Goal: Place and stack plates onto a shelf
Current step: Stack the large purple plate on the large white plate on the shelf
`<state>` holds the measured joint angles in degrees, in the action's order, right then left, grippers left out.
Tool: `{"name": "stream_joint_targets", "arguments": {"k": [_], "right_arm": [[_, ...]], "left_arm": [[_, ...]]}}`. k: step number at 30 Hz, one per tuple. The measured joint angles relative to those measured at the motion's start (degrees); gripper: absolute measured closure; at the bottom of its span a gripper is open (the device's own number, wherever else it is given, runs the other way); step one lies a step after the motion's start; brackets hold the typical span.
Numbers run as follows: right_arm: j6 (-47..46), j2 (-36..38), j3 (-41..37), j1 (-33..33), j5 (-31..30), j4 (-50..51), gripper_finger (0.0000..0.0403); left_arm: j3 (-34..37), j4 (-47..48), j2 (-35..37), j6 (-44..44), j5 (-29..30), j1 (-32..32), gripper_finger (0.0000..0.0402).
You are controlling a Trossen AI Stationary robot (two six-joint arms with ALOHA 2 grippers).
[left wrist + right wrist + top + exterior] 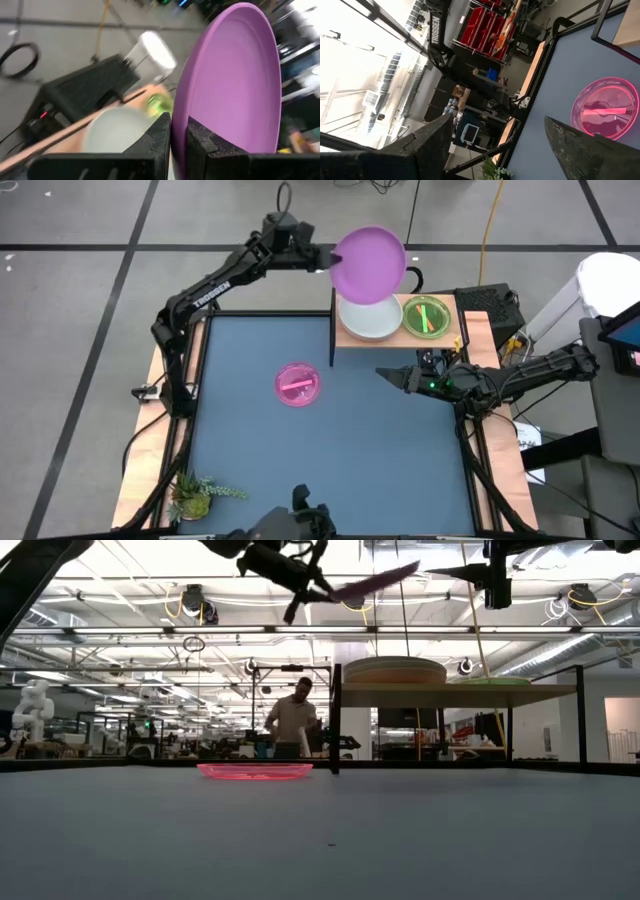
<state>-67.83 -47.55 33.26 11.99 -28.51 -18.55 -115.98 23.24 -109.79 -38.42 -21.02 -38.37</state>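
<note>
- Table (pixel 250 470): blue-grey top with wooden side rails. Only one dish lies on the mat, so most of the surface is open; a small potted plant (pixel 195 498) stands at the near left corner.
- Shelf (pixel 470 340): light-wood board raised at the far right corner of the table, with a thin black upright (pixel 332 330) at its left end. Two stacks fill its top side by side.
- White plate stack (pixel 368 320): on the left half of the shelf, just beside the upright; in the low view a cream rim shows in this stack.
- Green plate (pixel 427 316): small, translucent, on the right half of the shelf; its bright green centre bar runs roughly from the far edge toward the near edge.
- Purple plate (pixel 368 264): large, plain, held in the air over the far edge of the shelf, above the white stack and overlapping it from above. In the low view it is tilted, with its free edge raised toward the right.
- Left gripper (pixel 178 131): beyond the far table edge, fingers pinching the purple plate's left rim, one on each face.
- Pink plate (pixel 297 384): small, translucent, flat near the middle of the table, well apart from both grippers; its centre bar runs left to right.
- Right gripper (pixel 385 373): hanging above the table off the near edge of the shelf, fingers spread wide, holding nothing.
</note>
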Motion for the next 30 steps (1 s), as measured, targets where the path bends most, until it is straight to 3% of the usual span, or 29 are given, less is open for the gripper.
{"name": "stream_joint_targets", "arguments": {"k": [10, 18, 30], "right_arm": [[1.47, 0.00, 0.00, 0.00, 0.05, 0.24, 0.0108], [1.31, 0.00, 0.00, 0.00, -0.05, 0.80, 0.0108], [1.07, 0.00, 0.00, 0.00, -0.24, 0.82, 0.0108]], "left_arm": [[0.04, 16.89, 0.00, 9.76, 3.57, -0.69, 0.0364], [0.07, 20.91, -1.98, 13.64, 6.97, -2.14, 0.0364], [0.15, 22.20, -2.76, 15.87, 7.57, -2.27, 0.0364]]}}
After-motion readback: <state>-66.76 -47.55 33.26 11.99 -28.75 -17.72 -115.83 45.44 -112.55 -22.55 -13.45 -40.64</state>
